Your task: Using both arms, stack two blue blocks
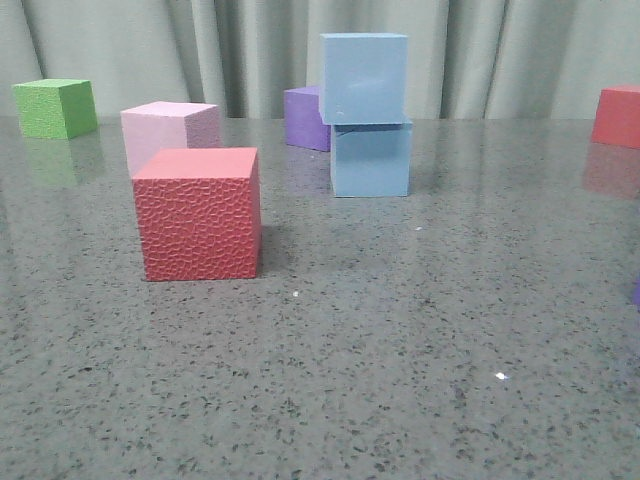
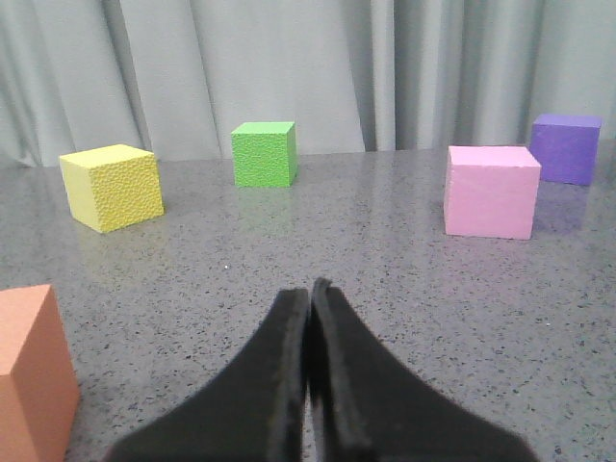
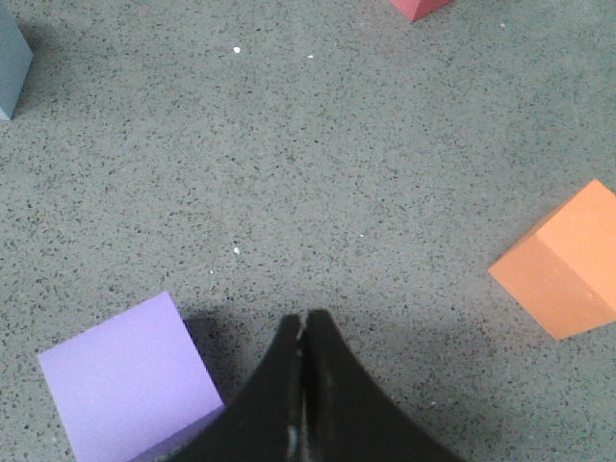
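Note:
In the front view, one light blue block (image 1: 364, 78) rests on top of the other blue block (image 1: 371, 159), slightly offset, at the table's far middle. No gripper shows in that view. My left gripper (image 2: 310, 289) is shut with nothing between its fingers, low over bare table, pointing toward the curtain. My right gripper (image 3: 304, 320) is also shut and empty, above the table beside a lilac cube (image 3: 130, 378). A blue-grey block corner (image 3: 12, 60) shows at the right wrist view's edge.
A textured red cube (image 1: 200, 213) stands front left, a pink cube (image 1: 170, 133) behind it, a green cube (image 1: 55, 107) far left, a purple cube (image 1: 307, 118) behind the stack, a red cube (image 1: 617, 116) far right. Yellow (image 2: 112, 187) and orange (image 2: 34, 371) cubes appear near the left gripper; another orange cube (image 3: 561, 272) near the right.

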`<state>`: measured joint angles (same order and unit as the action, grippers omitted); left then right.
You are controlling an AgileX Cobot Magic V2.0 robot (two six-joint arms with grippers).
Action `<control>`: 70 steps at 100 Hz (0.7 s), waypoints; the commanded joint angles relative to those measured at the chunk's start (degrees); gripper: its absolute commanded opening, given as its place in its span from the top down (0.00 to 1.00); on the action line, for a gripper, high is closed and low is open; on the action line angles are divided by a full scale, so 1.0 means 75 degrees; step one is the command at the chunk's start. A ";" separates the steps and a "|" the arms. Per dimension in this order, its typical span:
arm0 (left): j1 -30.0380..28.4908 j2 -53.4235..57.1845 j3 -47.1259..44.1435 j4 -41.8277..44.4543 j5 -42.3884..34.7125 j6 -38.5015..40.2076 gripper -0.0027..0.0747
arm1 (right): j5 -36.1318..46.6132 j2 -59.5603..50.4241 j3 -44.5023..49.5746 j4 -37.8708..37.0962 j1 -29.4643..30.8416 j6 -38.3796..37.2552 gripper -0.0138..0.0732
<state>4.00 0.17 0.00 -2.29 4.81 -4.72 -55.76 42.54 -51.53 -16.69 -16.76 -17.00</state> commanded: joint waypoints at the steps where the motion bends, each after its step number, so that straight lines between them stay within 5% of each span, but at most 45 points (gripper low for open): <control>1: -0.0032 0.0255 -0.0127 0.0080 -0.0641 0.0239 0.99 | 0.0397 -0.0037 -0.0182 -0.0167 0.0036 0.0026 0.98; 70: -0.0032 0.0255 -0.0320 0.0561 -0.0908 0.0629 0.99 | 0.0397 -0.0037 -0.0182 -0.0167 0.0036 0.0026 0.98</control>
<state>3.87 0.17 0.00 1.78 2.91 -0.76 -55.76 42.54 -51.53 -16.69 -16.76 -17.00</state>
